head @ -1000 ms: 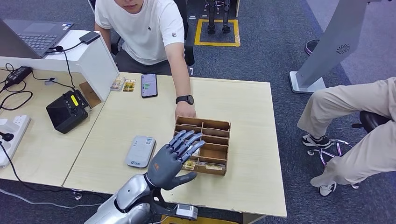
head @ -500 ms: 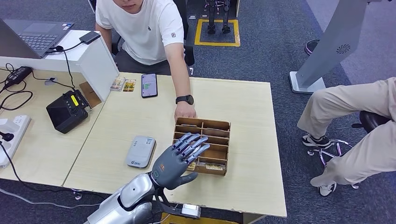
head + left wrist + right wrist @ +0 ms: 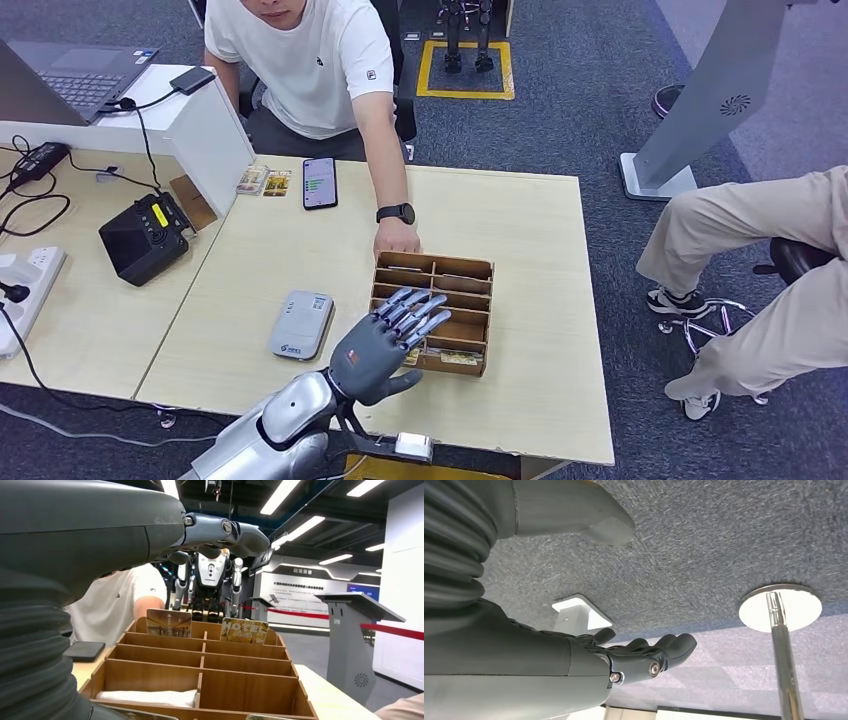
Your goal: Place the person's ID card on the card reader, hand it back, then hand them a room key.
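Centrally, a wooden compartment box (image 3: 447, 300) sits on the tabletop (image 3: 530, 300); room key cards (image 3: 169, 622) stand upright in its far row, a white item lies in a near compartment, and further cards lie in the nearest row. The left robot hand (image 3: 385, 340) hovers over the box's near-left corner, fingers spread, holding nothing. A person's hand (image 3: 396, 237) touches the box's far edge. The card reader (image 3: 301, 324) lies left of the box, a phone (image 3: 320, 182) farther off. The right robot hand (image 3: 644, 655) hangs above carpet, fingers loosely extended, empty.
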`<action>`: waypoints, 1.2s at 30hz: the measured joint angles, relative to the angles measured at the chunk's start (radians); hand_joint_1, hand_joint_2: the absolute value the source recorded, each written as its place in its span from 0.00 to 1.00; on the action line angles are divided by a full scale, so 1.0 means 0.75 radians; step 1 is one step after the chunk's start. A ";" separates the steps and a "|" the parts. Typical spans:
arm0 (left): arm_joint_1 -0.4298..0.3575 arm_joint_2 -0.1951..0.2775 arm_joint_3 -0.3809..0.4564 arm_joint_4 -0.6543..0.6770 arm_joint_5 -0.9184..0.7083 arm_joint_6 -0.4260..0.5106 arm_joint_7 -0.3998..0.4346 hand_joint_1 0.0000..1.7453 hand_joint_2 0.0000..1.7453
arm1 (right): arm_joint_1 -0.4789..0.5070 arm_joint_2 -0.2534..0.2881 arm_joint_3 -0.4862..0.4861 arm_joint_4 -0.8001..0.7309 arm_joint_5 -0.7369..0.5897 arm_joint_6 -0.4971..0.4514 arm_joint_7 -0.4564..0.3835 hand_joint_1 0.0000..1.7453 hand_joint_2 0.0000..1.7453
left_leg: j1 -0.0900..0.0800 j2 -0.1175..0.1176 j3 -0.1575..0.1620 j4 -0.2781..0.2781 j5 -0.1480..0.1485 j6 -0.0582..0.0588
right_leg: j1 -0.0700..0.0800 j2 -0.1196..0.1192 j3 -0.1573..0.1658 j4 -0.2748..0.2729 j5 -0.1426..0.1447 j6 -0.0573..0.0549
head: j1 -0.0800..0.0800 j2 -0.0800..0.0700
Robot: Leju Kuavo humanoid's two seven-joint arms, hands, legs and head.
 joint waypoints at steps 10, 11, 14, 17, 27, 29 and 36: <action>-0.005 -0.014 0.000 0.083 0.006 0.003 0.000 0.00 1.00 | 0.003 0.000 0.000 -0.001 -0.027 0.000 -0.018 0.00 1.00 | 0.000 0.000 0.000 0.000 0.000 0.000 | 0.000 0.000 0.000 0.000 0.000 0.000 | 0.000 0.000; -0.005 -0.017 0.000 0.090 0.003 0.006 0.003 0.00 1.00 | 0.003 0.000 0.000 -0.001 -0.027 0.000 -0.020 0.00 1.00 | 0.000 0.000 0.000 0.000 0.000 0.000 | 0.000 0.000 0.000 0.000 0.000 0.000 | 0.000 0.000; -0.005 -0.022 0.000 0.108 -0.025 0.028 0.034 0.00 1.00 | 0.004 0.000 0.000 -0.001 -0.029 0.000 -0.022 0.00 1.00 | 0.000 0.000 0.000 0.000 0.000 0.000 | 0.000 0.000 0.000 0.000 0.000 0.000 | 0.000 0.000; -0.005 -0.028 0.000 0.128 -0.062 0.068 0.079 0.00 1.00 | 0.004 0.000 0.000 -0.001 -0.025 0.000 -0.014 0.00 1.00 | 0.000 0.000 0.000 0.000 0.000 0.000 | 0.000 0.000 0.000 0.000 0.000 0.000 | 0.000 0.000; 0.011 -0.057 0.000 0.181 -0.163 0.175 0.166 0.00 1.00 | 0.009 0.000 0.000 -0.010 -0.050 0.000 0.017 0.00 1.00 | 0.000 0.000 0.000 0.000 0.000 0.000 | 0.000 0.000 0.000 0.000 0.000 0.000 | 0.000 0.000; 0.018 -0.059 0.000 0.186 -0.182 0.183 0.174 0.00 1.00 | 0.010 0.000 0.000 -0.012 -0.050 0.000 0.027 0.00 1.00 | 0.000 0.000 0.000 0.000 0.000 0.000 | 0.000 0.000 0.000 0.000 0.000 0.000 | 0.000 0.000; 0.028 -0.067 0.000 0.207 -0.233 0.186 0.185 0.00 1.00 | 0.012 0.000 0.000 -0.014 -0.070 0.000 0.035 0.00 1.00 | 0.000 0.000 0.000 0.000 0.000 0.000 | 0.000 0.000 0.000 0.000 0.000 0.000 | 0.000 0.000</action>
